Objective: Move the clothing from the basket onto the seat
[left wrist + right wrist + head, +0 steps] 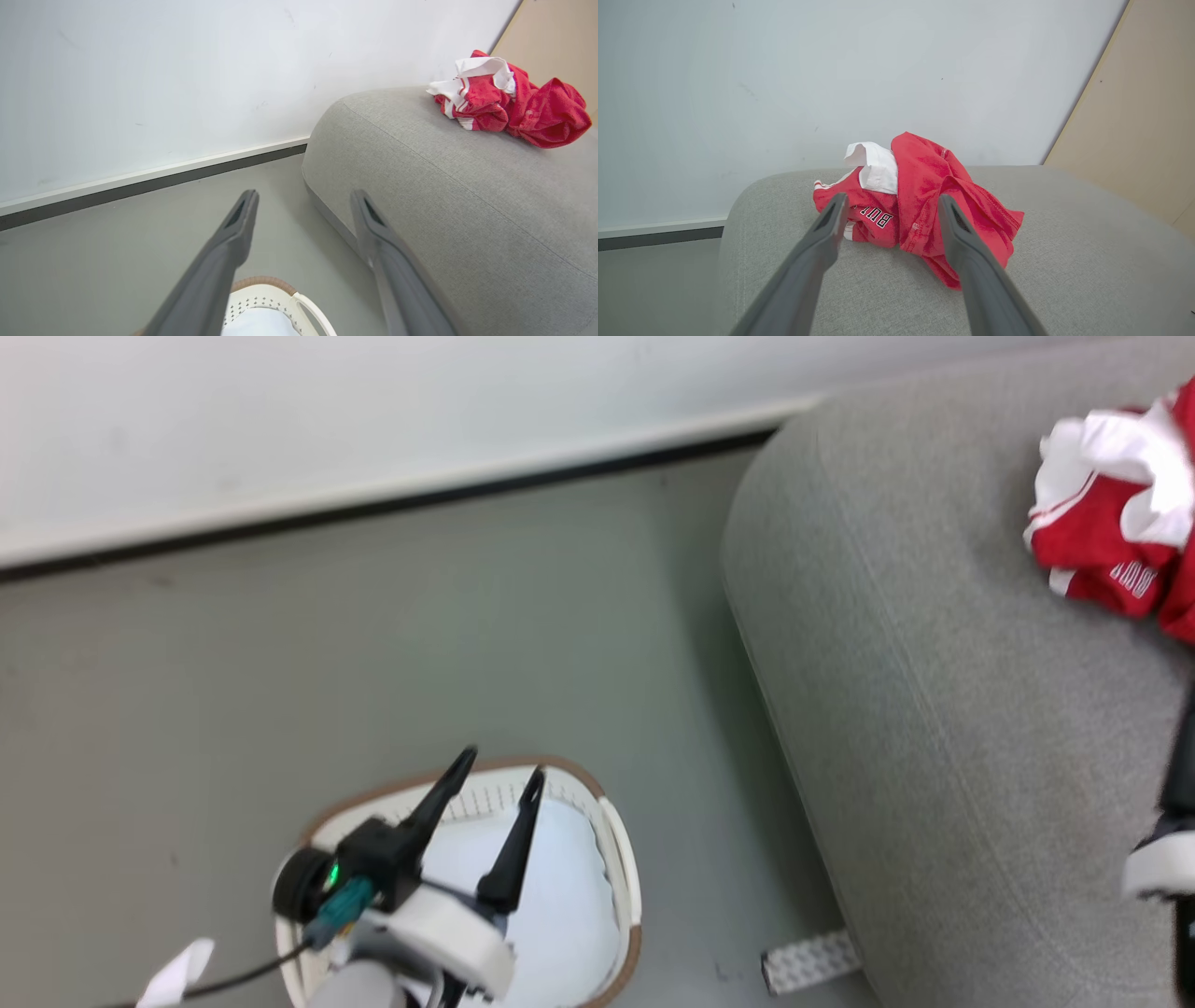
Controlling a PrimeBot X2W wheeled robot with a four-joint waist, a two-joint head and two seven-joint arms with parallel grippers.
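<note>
Left hand [502, 763]: we list it poised above the basket [624, 877], forearm rising from the lower edge of the head view, two dark fingers spread apart and pointing toward the wall [373, 411], nothing between them. Right hand [893, 197]: fingers likewise apart, aimed at the clothing [924, 205], gripping nothing. Clothing: we note a crumpled red-and-white heap lying on the seat [1064, 270], near its rounded end. Basket: on the floor [373, 663] beside the seat.
</note>
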